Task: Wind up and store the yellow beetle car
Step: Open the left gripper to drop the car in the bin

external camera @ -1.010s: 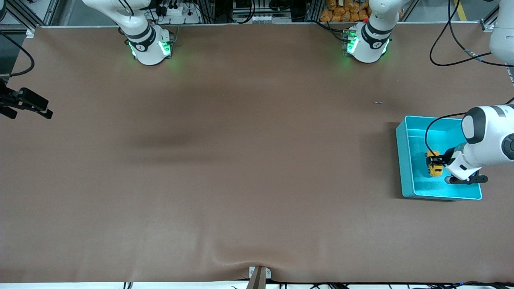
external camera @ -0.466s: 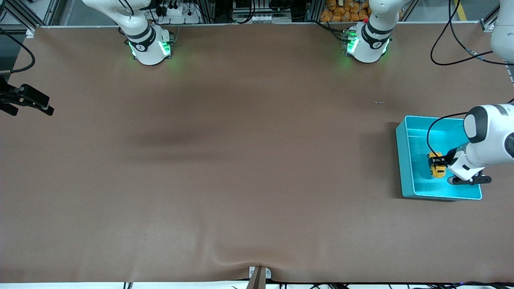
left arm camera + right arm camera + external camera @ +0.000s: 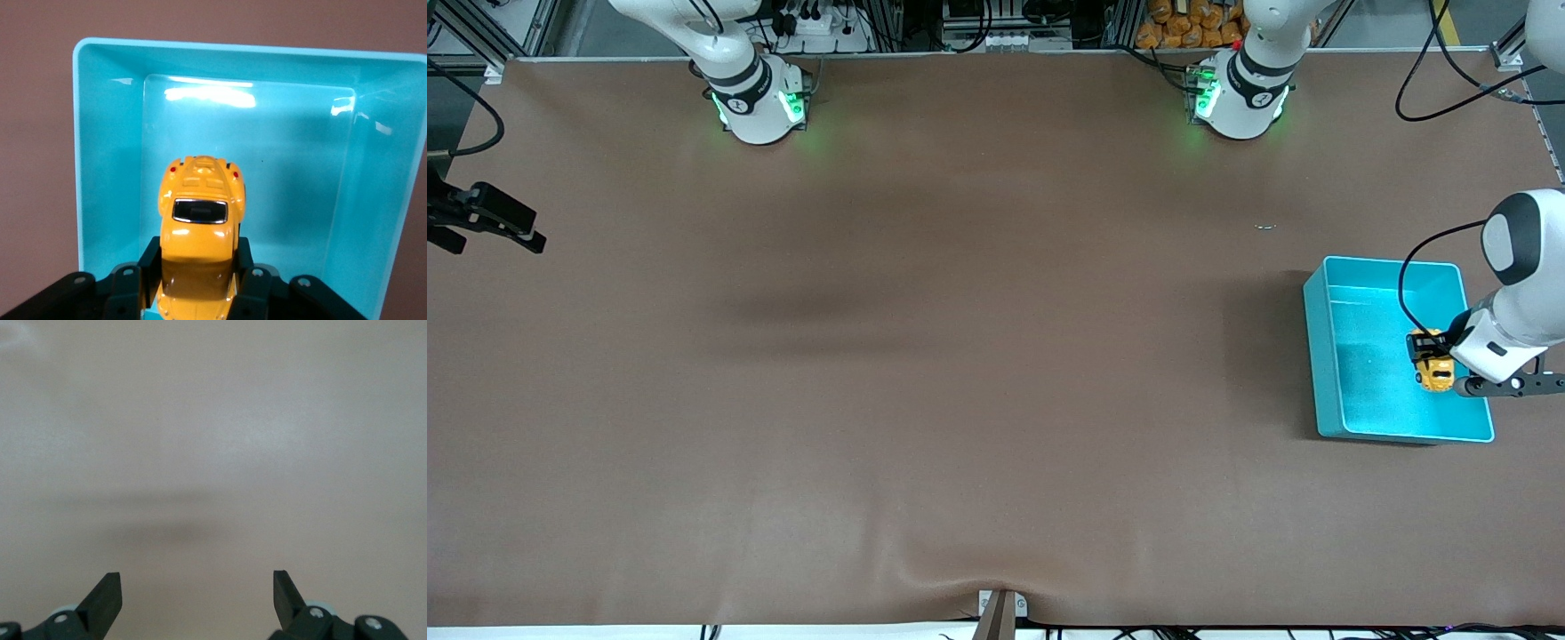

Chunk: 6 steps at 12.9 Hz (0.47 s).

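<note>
The yellow beetle car (image 3: 1433, 372) is a tiny rounded toy with a dark rear window. My left gripper (image 3: 1424, 348) is shut on it, one black finger on each flank of the body. In the left wrist view the yellow beetle car (image 3: 199, 223) sits between the fingers of the left gripper (image 3: 198, 259), with the floor of the turquoise bin (image 3: 107, 167) under it. The car hangs over the bin (image 3: 1319, 356), on the side toward the left arm's end of the table. My right gripper (image 3: 527, 236) waits open with nothing in it at the right arm's end, and it (image 3: 197, 588) sees only brown table.
The bin holds nothing else that I can see. A small dark speck (image 3: 1264, 226) lies on the brown mat between the bin and the left arm's base. A bracket (image 3: 1000, 609) sticks up at the table edge nearest the camera.
My left gripper has lifted the car higher over the bin. The right gripper rose slightly, then stayed.
</note>
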### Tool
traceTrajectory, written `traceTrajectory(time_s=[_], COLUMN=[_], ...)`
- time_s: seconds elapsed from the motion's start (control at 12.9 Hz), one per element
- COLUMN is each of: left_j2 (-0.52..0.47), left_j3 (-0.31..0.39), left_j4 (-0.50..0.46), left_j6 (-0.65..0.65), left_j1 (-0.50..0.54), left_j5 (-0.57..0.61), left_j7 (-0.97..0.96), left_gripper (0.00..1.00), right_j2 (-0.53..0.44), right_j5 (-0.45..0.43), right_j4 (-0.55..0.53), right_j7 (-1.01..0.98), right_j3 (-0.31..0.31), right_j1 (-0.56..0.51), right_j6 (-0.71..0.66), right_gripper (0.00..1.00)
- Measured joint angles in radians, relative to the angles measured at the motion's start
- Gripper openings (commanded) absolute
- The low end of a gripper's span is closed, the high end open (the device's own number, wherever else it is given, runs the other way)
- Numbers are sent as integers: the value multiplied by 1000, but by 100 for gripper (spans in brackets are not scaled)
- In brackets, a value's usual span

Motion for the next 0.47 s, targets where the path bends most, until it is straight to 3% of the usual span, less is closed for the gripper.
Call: traceTrajectory(time_s=[0.47], left_j2=[130], left_j3=[2], left_j4=[-23], left_j6=[76], left_j1=[4], left_j5=[0], left_j7=[0], left_gripper=[0], right_j2=[0], right_j5=[0], right_j4=[0], right_j7=[0], right_j3=[4], right_j1=[6], right_j6=[0], right_gripper=[100])
